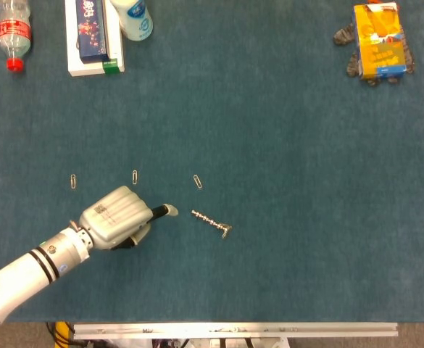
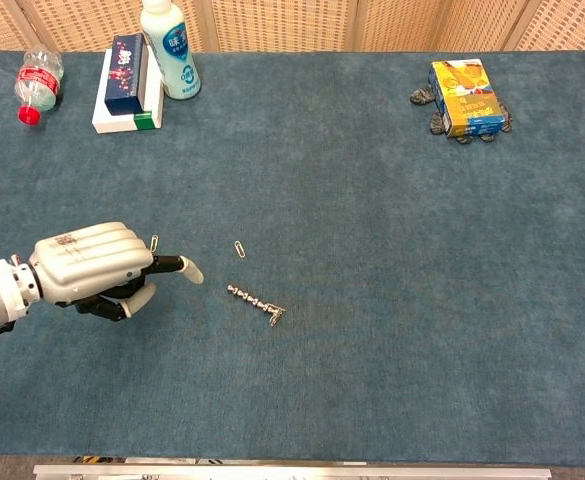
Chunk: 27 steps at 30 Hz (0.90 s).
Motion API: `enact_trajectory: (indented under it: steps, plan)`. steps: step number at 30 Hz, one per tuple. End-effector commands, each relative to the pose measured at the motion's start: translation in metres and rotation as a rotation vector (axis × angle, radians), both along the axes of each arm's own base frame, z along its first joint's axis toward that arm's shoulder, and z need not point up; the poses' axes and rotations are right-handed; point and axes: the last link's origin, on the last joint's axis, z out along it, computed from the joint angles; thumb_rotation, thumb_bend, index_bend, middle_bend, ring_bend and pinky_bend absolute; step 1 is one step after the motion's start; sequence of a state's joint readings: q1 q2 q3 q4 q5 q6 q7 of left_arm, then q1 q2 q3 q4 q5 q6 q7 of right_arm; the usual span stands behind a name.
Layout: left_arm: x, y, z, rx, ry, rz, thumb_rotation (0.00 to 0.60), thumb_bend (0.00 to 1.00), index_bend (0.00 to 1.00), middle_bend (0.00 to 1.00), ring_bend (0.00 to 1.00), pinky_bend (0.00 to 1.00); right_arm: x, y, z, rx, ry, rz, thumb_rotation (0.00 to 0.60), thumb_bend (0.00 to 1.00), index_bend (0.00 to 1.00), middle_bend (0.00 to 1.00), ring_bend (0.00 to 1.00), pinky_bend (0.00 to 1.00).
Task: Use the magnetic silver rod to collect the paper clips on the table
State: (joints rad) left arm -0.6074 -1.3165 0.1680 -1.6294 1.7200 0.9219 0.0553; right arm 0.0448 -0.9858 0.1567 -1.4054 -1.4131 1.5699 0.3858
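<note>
Low in the left of the frame, the left hand (image 1: 117,217) (image 2: 92,270) has its fingers curled in on nothing, one finger stretched out toward the beaded silver magnetic rod (image 1: 210,222) (image 2: 255,303) lying just right of it on the blue felt table (image 1: 291,159). Three small wire paper clips (image 1: 134,176) lie in a row above the hand.

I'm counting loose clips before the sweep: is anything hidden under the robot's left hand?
Cannot tell; the left hand covers the table beneath it. Three paper clips lie uncovered behind it. The silver rod lies untouched to its right, a clip seemingly at its end.
</note>
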Motion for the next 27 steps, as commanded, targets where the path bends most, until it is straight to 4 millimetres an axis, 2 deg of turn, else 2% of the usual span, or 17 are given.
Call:
enact_trajectory:
  steps: [1, 16, 27]
  plan:
    - [0.005, 0.0, -0.001, -0.003, -0.015, -0.005, 0.6, 0.69, 0.21, 1.0, 0.89, 0.78, -0.001, 0.0, 0.001, -0.003, 0.0, -0.001, 0.6, 0.29, 0.24, 0.15, 0.0, 0.01]
    - [0.021, -0.005, -0.021, -0.039, -0.029, -0.046, 0.6, 0.7, 0.21, 1.0, 0.89, 0.78, -0.006, -0.004, 0.006, -0.022, 0.003, -0.016, 0.6, 0.29, 0.24, 0.15, 0.0, 0.01]
    - [0.023, 0.0, -0.033, -0.039, 0.005, -0.047, 0.6, 0.7, 0.21, 1.0, 0.89, 0.78, -0.008, -0.006, 0.007, -0.025, 0.007, -0.022, 0.6, 0.29, 0.24, 0.15, 0.0, 0.01]
